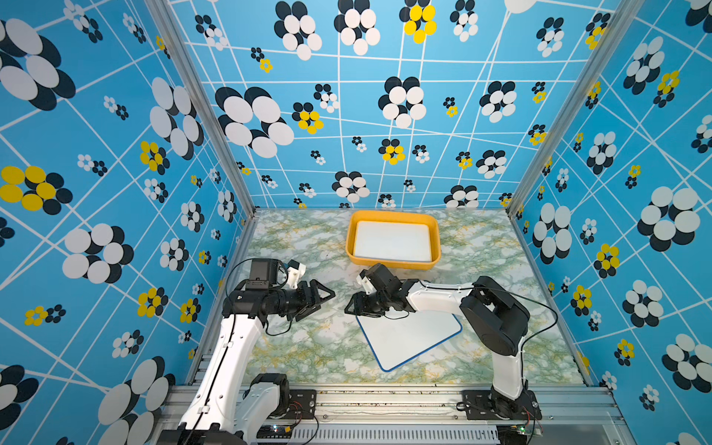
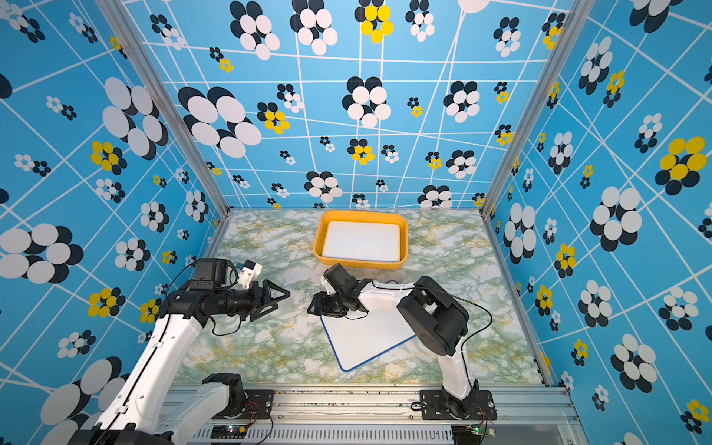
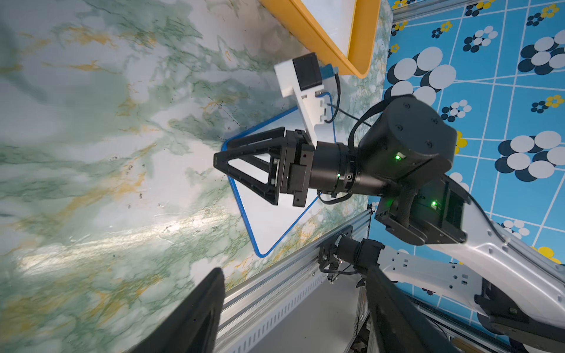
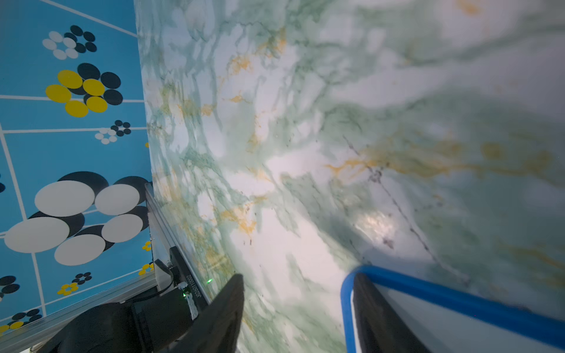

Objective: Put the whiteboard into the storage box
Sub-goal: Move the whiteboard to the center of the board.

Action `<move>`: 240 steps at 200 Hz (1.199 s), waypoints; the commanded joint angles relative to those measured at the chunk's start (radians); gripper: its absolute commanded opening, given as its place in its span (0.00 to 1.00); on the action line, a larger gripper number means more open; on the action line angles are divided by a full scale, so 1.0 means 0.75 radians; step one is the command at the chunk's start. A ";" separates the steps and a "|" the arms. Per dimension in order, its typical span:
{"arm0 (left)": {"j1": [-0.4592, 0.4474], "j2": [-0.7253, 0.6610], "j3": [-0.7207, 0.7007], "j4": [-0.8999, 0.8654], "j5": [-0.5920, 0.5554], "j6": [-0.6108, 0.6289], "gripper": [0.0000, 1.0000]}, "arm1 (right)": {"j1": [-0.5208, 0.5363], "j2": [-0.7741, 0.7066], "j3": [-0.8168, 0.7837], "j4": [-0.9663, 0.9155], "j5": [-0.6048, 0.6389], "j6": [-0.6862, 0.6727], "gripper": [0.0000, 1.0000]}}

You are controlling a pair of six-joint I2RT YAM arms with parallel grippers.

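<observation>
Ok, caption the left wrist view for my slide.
Right gripper at a corner of the blue-framed whiteboard on the green-marbled table, orange-yellow plastic tub beyond.

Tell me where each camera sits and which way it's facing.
Top views: high above the robot's base, looking down and forward at the table, storage box, left gripper and right gripper.
Left wrist: looks across at the right gripper at the blue-edged whiteboard; own fingertips show.
Right wrist: looks low along the table; own fingertips show.
Both wrist views share that whiteboard's corner.

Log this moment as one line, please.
left hand: open, empty | right hand: open at whiteboard corner | whiteboard: on table, outside storage box | storage box: holds a white panel
</observation>
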 commanded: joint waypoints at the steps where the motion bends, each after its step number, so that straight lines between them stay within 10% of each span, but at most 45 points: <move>1: -0.029 -0.056 -0.069 -0.115 -0.089 -0.002 0.76 | -0.003 0.046 0.052 -0.090 0.058 -0.031 0.61; 87: -0.579 0.004 -0.347 0.169 -0.497 -0.372 0.77 | -0.069 -0.456 0.013 -0.771 0.475 -0.423 0.80; 142: -0.763 0.255 -0.365 0.492 -0.529 -0.586 0.82 | -0.485 -0.866 -0.345 -1.013 0.709 -0.497 0.92; 240: -0.860 0.538 -0.337 0.639 -0.538 -0.717 0.91 | -0.635 -0.644 -0.507 -0.744 0.362 -0.642 0.91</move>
